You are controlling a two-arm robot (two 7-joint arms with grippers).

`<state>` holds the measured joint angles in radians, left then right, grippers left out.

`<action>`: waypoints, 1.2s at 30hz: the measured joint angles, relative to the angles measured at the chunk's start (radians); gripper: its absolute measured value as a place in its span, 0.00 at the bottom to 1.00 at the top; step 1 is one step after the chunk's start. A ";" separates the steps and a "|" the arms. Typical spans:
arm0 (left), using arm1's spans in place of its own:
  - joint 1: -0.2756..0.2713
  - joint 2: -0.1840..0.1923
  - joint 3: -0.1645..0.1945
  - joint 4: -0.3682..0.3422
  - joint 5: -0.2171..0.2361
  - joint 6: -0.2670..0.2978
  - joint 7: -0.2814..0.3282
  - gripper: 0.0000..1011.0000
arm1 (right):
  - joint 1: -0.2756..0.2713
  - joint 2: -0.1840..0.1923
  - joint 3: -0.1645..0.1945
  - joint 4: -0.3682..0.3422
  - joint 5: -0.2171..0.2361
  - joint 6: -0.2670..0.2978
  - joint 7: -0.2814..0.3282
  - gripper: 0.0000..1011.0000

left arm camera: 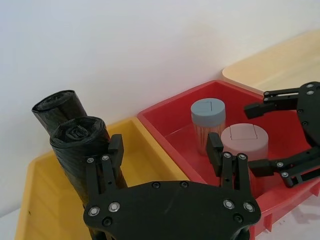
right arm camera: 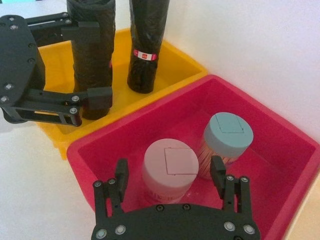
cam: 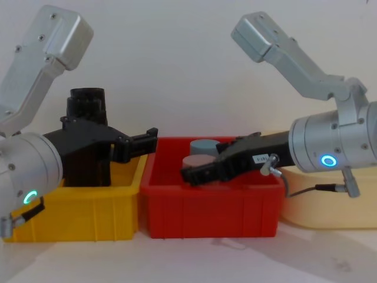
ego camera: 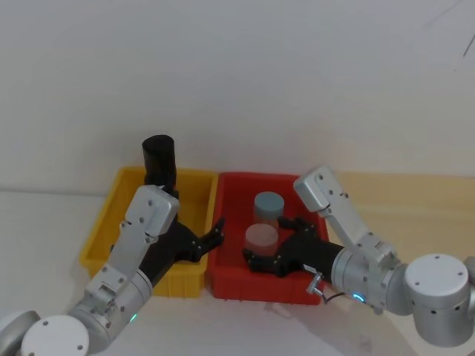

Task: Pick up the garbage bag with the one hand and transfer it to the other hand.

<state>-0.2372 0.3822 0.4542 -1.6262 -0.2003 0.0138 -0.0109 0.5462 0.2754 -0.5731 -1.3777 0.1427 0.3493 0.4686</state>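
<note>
A white wall (ego camera: 223, 74) is backing two bins. The bag (right arm camera: 92, 60) is standing in the yellow bin (right arm camera: 172, 60), with the left gripper (left arm camera: 165, 145) gaping beside it and the right gripper (right arm camera: 169, 167) gaping over the red bin (right arm camera: 285, 165). The right wrist view is showing the neighbouring roll's (right arm camera: 147, 25) red-white sticker (right arm camera: 145, 55), unreadable.

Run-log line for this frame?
phase: pre-grasp | left gripper: open, beside garbage bag in yellow bin | right gripper: open, by pink-lidded jar in red bin | garbage bag: standing, not gripped

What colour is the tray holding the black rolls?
Yellow tray, best seen in right wrist view.
</note>
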 joint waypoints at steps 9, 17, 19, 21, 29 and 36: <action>0.000 0.000 0.000 0.000 0.000 0.000 0.000 0.99 | 0.017 -0.005 -0.009 0.020 -0.008 0.005 0.015 0.92; 0.000 0.000 0.000 0.000 0.000 0.000 0.000 0.99 | 0.025 -0.007 -0.013 0.031 -0.014 0.009 0.022 0.70; 0.000 0.000 0.000 0.000 0.000 0.000 0.000 0.99 | 0.027 -0.007 -0.014 0.033 -0.015 0.010 0.024 0.66; 0.000 0.000 0.000 0.000 0.000 0.000 0.000 0.99 | 0.027 -0.008 -0.014 0.034 -0.015 0.010 0.025 0.66; 0.000 0.000 0.000 0.000 0.000 0.000 0.000 0.99 | 0.023 -0.006 -0.006 0.025 -0.017 0.008 0.019 0.66; 0.000 0.000 0.000 0.000 0.000 0.000 0.000 0.99 | 0.011 0.007 0.027 -0.019 -0.017 -0.010 -0.007 0.66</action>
<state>-0.2371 0.3821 0.4542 -1.6261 -0.2004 0.0138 -0.0109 0.5570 0.2828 -0.5457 -1.3967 0.1256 0.3393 0.4614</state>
